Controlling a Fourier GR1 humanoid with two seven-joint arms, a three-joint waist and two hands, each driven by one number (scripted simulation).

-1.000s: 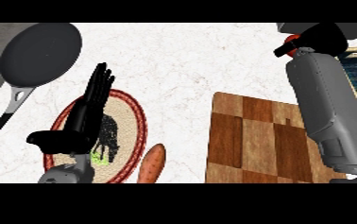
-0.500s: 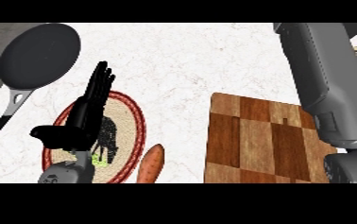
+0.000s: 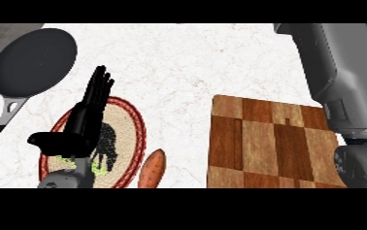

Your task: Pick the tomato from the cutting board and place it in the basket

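1 left hand [image 3: 82, 122] — open, above basket [image 3: 136, 127] | cutting board [image 3: 265, 146] well apart

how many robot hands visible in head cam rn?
1. The left robot hand is at lower left, fingers straight, over the round woven basket. Only the right forearm shows, along the right edge above the cutting board; its hand is out of view.

Wood-grain cutting board [image 3: 272, 144]; matt dark pan [image 3: 36, 61].
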